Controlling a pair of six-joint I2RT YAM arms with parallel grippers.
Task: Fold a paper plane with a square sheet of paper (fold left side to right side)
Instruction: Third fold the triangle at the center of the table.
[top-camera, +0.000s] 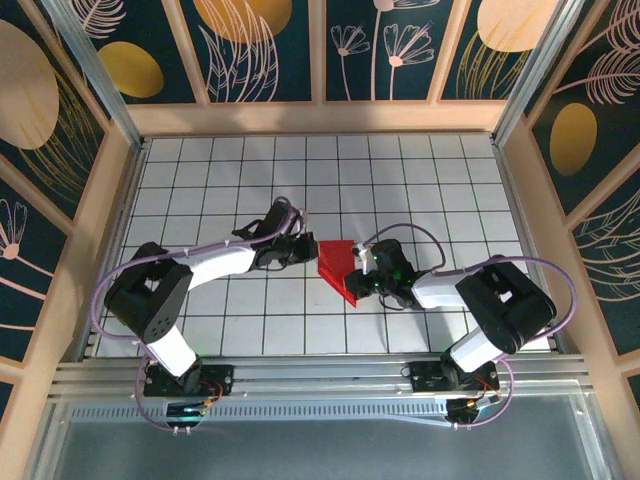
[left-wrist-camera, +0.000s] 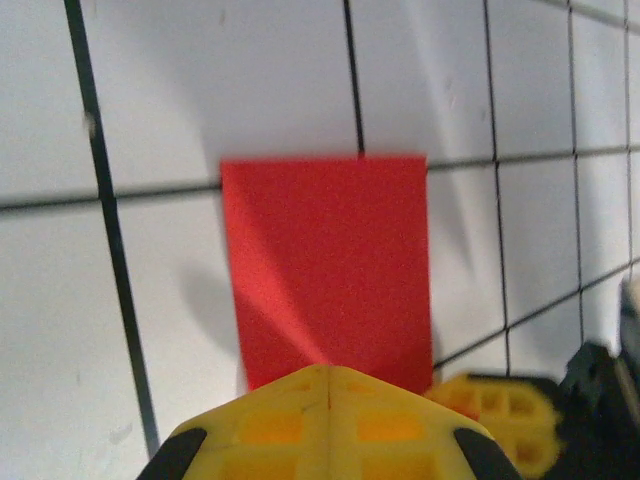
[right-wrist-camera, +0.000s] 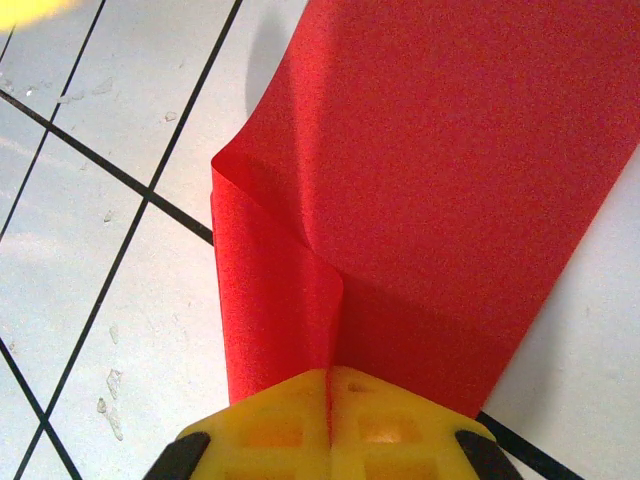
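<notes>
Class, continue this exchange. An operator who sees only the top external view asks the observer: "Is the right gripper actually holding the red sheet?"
Observer: Yes. In the right wrist view, the right gripper is shut on the square sheet of paper.
Operator: Is the fold creased flat?
Observer: No. The folded edge is a rounded, open loop beside the fingers.
Operator: And the left gripper?
Observer: The left gripper is shut at the sheet's near edge. The paper ahead of it is raised off the table.
</notes>
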